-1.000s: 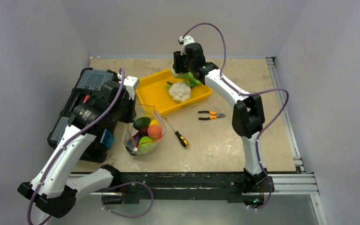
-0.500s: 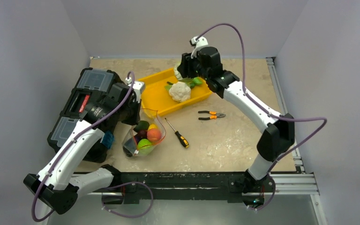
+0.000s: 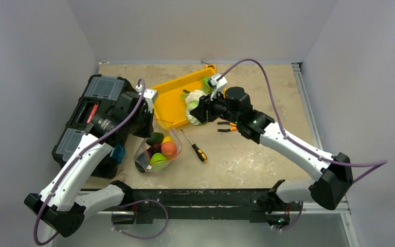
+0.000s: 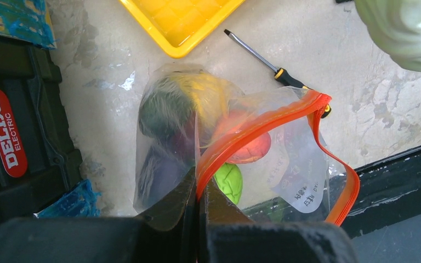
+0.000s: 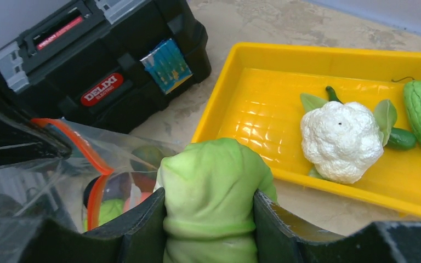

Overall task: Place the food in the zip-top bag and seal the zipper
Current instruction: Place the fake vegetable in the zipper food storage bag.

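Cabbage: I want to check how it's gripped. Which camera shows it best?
The right wrist view: the pale green cabbage fills the foreground, pinched between the right fingers. The top view shows it small, partly hidden by the fingers. The left wrist view catches only its edge in the upper right corner.

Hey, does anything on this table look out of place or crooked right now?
A screwdriver lies loose on the table beside the zip-top bag, outside the black toolbox. The yellow tray sits slanted to the table edges. Nothing looks spilled or broken.
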Robot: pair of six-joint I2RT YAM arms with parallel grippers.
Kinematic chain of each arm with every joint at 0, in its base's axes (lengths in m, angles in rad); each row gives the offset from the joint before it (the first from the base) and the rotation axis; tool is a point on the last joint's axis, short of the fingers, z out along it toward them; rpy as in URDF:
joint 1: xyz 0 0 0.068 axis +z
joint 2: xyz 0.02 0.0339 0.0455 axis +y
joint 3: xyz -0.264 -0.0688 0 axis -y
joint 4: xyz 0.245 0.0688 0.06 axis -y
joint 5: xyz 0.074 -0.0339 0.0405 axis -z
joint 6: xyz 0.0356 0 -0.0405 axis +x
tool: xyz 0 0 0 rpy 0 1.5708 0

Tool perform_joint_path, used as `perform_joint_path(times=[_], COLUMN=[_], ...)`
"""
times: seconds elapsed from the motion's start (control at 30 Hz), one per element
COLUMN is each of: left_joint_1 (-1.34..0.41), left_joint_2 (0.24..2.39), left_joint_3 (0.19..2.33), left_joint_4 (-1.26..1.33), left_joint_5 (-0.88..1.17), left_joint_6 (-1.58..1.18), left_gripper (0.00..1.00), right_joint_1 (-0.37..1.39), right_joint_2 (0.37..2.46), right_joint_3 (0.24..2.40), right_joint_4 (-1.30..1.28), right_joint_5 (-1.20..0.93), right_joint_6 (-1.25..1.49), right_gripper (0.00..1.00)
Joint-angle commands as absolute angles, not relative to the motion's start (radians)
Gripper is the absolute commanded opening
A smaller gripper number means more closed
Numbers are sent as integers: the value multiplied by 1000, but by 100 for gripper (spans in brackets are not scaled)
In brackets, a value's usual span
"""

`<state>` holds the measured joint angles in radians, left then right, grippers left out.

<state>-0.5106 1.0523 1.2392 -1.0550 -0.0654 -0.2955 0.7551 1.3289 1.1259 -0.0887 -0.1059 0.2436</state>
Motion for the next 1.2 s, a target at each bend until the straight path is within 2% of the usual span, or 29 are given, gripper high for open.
perform_joint_path(times=[0.0, 0.2, 0.53, 0.83, 0.87, 0.93, 1.17], left_joint_1=[-503, -503, -503, -503, -503, -503, -503], left_joint_2=[1043, 1050, 1039, 1020, 1017, 1013, 1012], left_joint_3=[1247, 1247, 1252, 1251, 1250, 1246, 1249], left_joint_4=[-998, -992, -1002, -1014, -1014, -1014, -1011], left_joint_5=[-46, -44, -48, -45, -42, -38, -38], left_joint_6=[-308, -301, -298, -305, -307, -311, -312], left_gripper=[0, 0, 0, 0, 0, 0, 0], right_joint_1=[750, 804, 1050, 1166, 1175, 1186, 1189], right_joint_2=[1270, 1191, 1196, 1342, 1348, 1362, 1390], right_joint_3=[1112, 1064, 1040, 1014, 1003, 987, 950], right_joint_4=[3, 127, 325, 396, 408, 432, 474], right_joint_5=[-182, -236, -238, -96, -71, -18, 43], right_joint_6=[292, 341, 236, 205, 203, 207, 212], right_gripper=[0, 0, 0, 0, 4, 7, 7])
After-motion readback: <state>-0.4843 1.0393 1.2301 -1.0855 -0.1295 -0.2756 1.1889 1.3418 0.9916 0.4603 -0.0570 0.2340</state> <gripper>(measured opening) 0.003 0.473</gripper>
